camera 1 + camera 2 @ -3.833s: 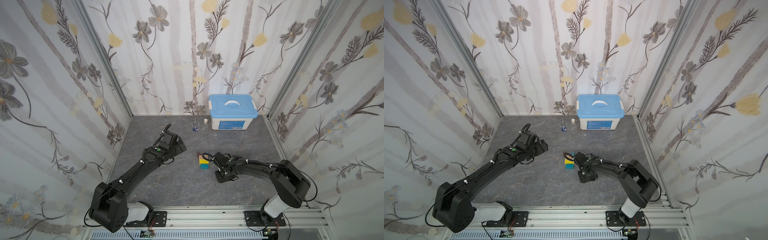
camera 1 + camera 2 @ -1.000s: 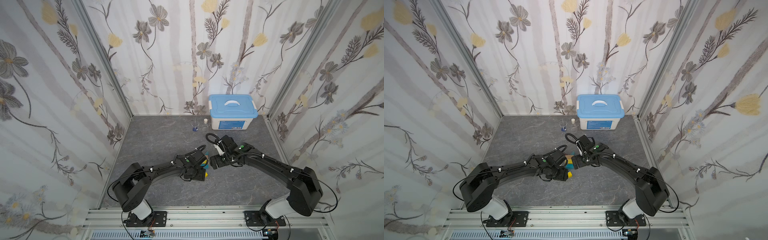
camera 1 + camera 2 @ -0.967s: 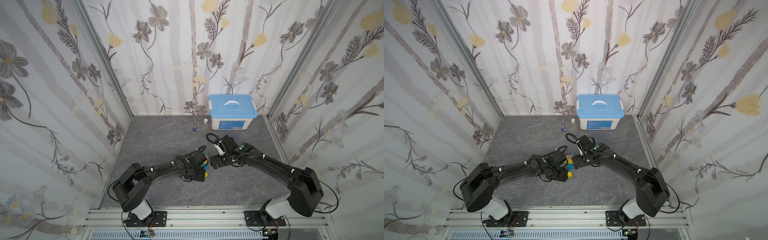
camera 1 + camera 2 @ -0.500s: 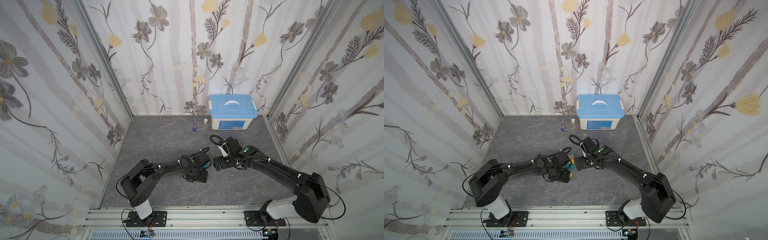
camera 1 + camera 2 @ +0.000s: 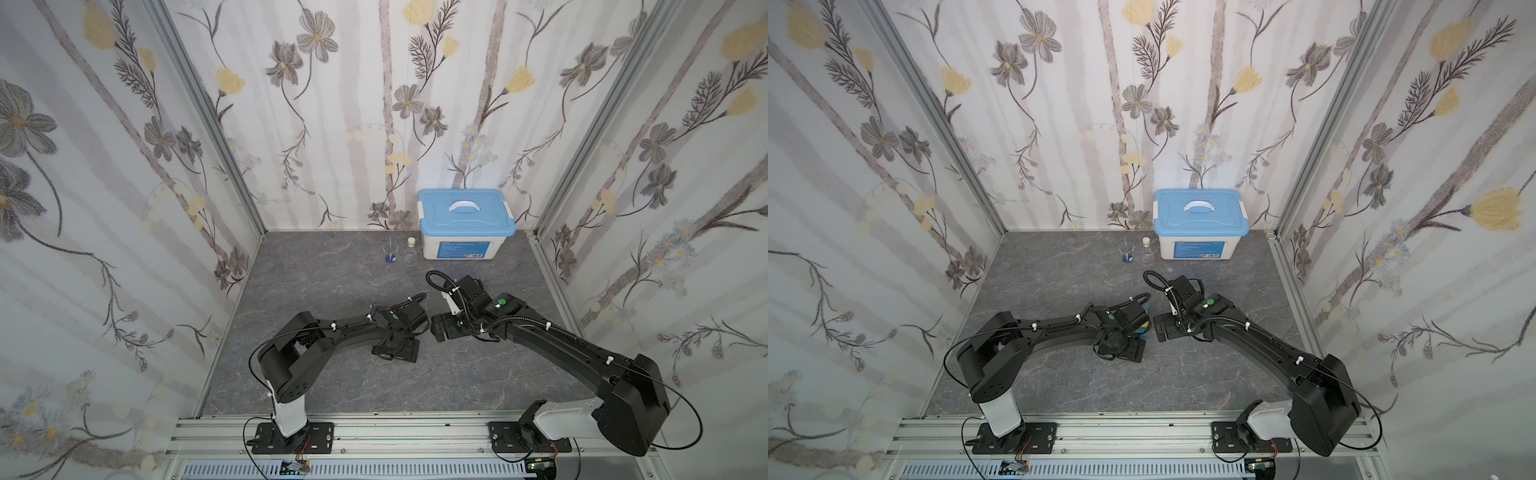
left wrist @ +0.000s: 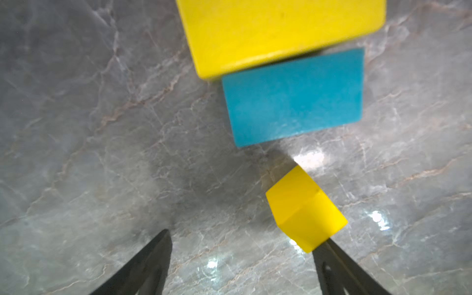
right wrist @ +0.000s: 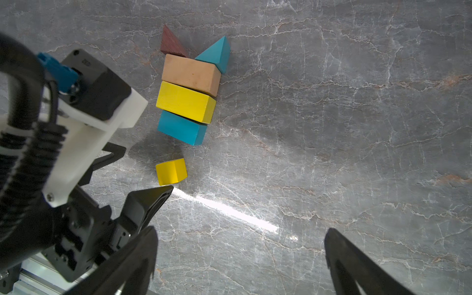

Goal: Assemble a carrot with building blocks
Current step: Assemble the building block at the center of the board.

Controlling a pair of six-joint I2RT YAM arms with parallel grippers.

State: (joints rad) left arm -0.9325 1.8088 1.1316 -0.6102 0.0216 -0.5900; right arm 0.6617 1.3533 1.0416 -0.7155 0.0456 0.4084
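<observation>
Grey marbled desk (image 5: 332, 282) with the carrot (image 7: 190, 76) lying flat near its middle. In the right wrist view, the maroon triangle (image 7: 171, 43) and the teal triangle (image 7: 216, 55) are sitting at the wide end, both touching the tan bar (image 7: 191, 83). The yellow bar (image 7: 184, 102) is lying against the tan bar, and the teal bar (image 7: 180, 127) is lying against the yellow bar. The yellow cube (image 7: 171, 171) is lying beyond the teal bar, apart from it across a strip of bare desk, and is turned at an angle to the bars.

The left hand (image 7: 145, 169) is hovering low over the cube with its jaws spread wide. In the left wrist view, the cube (image 6: 304, 209) is sitting just beside one finger (image 6: 337, 265), and whether they touch cannot be told. The other finger (image 6: 150, 258) is standing well apart from it.

The right hand (image 7: 241, 229) is hanging near the figure with its jaws fully spread, and only bare desk is showing between them.

In both top views the left wrist is covering nearly all of the figure. Only a sliver of teal and yellow is showing in a top view (image 5: 1144, 325).

At the back wall, well apart from the blocks, a blue-lidded white box (image 5: 467, 220) is standing. A glass beaker (image 5: 390, 253) and a small stoppered bottle (image 5: 411, 251) are standing beside it.
</observation>
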